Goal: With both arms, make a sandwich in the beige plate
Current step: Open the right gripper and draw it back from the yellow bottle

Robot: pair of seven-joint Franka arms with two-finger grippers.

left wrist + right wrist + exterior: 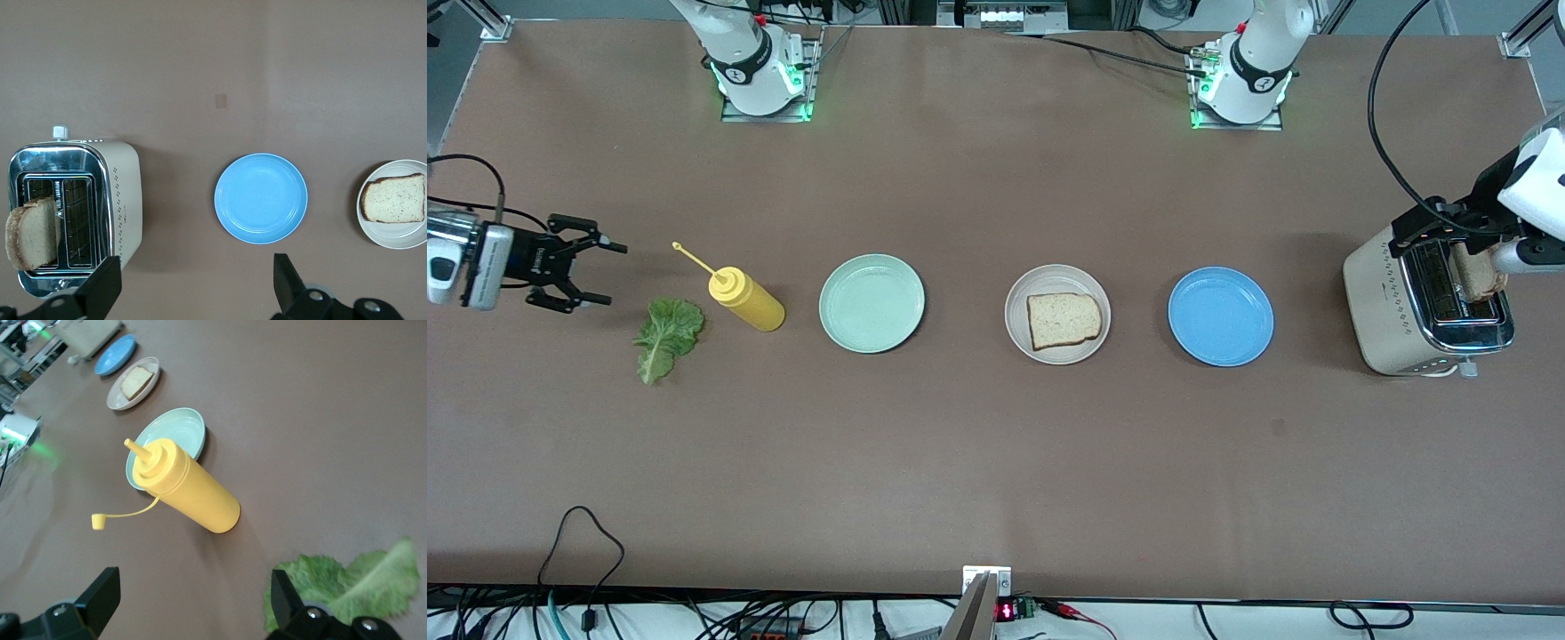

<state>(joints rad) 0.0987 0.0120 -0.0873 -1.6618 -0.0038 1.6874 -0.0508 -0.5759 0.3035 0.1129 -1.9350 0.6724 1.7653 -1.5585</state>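
Brown table [996, 462]: your beige plate [1057, 351] holds one bread slice [1063, 320], lettuce [665, 336] at its 9 o'clock. Left gripper [1449, 222] over the toaster [1392, 311] and right gripper [600, 273] are both wide open, empty.

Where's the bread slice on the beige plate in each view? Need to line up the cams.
Front view: bread slice on the beige plate, between the mint-green plate and blue plate.
Left wrist view: bread slice at the picture's edge, beside the blue plate.
Right wrist view: small, bread slice near the picture's upper corner.
Shared landmark: the blue plate.
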